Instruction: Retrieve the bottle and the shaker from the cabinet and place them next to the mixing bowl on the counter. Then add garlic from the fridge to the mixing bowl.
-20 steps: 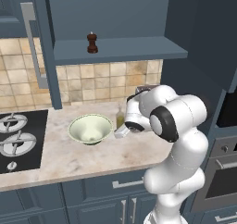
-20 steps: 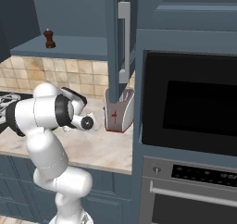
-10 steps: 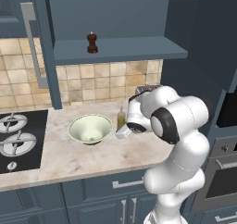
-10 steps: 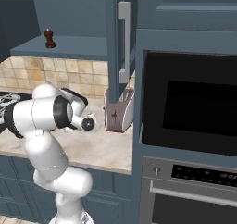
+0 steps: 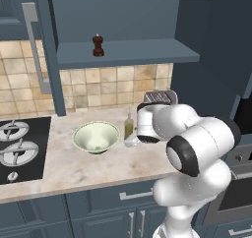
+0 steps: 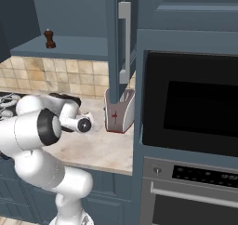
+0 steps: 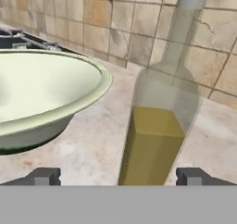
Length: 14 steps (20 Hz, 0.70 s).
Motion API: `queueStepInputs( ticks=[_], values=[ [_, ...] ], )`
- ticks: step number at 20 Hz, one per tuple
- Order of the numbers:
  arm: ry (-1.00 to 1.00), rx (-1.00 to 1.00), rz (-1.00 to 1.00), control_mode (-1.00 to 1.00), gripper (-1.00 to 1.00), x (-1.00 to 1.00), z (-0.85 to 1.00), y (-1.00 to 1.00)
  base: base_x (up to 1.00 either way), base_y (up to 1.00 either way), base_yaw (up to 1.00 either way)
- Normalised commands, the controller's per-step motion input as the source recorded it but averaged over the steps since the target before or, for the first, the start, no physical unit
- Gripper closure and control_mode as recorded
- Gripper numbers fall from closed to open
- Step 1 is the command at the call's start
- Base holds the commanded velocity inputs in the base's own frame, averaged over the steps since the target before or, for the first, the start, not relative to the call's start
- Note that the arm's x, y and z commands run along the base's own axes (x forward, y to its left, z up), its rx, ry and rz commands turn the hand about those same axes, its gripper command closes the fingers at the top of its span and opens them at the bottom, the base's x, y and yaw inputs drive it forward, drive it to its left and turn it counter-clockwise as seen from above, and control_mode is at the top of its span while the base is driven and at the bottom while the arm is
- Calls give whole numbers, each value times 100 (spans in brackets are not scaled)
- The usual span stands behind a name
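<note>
While standing upright on the counter (image 5: 74, 170) just right of the bowl (image 5: 96, 136), seen at close range from the hand: bottle (image 7: 159, 126), glass clear, lower half yellow-olive, thin neck rising against the tiled wall (image 7: 92, 24). Flanked low down by the two dark fingertips (image 7: 44, 176), spread wide to either side of the bottle's base, neither pressed to the glass as far as can be told. Gripper (image 7: 118, 177) wide open, level with the bottle's lower body, nothing clamped.

From the left base camera, nearest: dark blue drawers (image 5: 98, 207) under the beige marbled top, white arm folded in from the lower right, wrist lying low just right of the bottle (image 5: 129, 126). Bowl pale green-cream, apart from the bottle by a thin strip of stone; whether empty at the very bottom, hard to say. Black hob (image 5: 19, 148) at the left edge of the counter. Toaster (image 6: 120, 110) farther right, against the tall oven unit (image 6: 190, 126), its top edge peeking above the wrist in the left view.

Farther back and higher: open cabinet (image 5: 128, 52), door swung out at left with its long grey bar handle (image 5: 37, 47). On the cabinet shelf, left of centre, upright and alone: small dark brown shaker (image 5: 98, 45), also visible at upper left from the right base camera (image 6: 49, 38).
</note>
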Motion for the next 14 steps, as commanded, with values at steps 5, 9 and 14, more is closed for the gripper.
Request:
queueStepInputs(
  ticks=[5,9,14],
  values=[
    [2,5,-7,-100,-100,-2,74,-10,0,0,0],
    [4,5,-9,-100,-100,-1,74,-3,0,0,0],
    [14,1,-9,-100,-100,1,68,0,0,0,0]
  ],
)
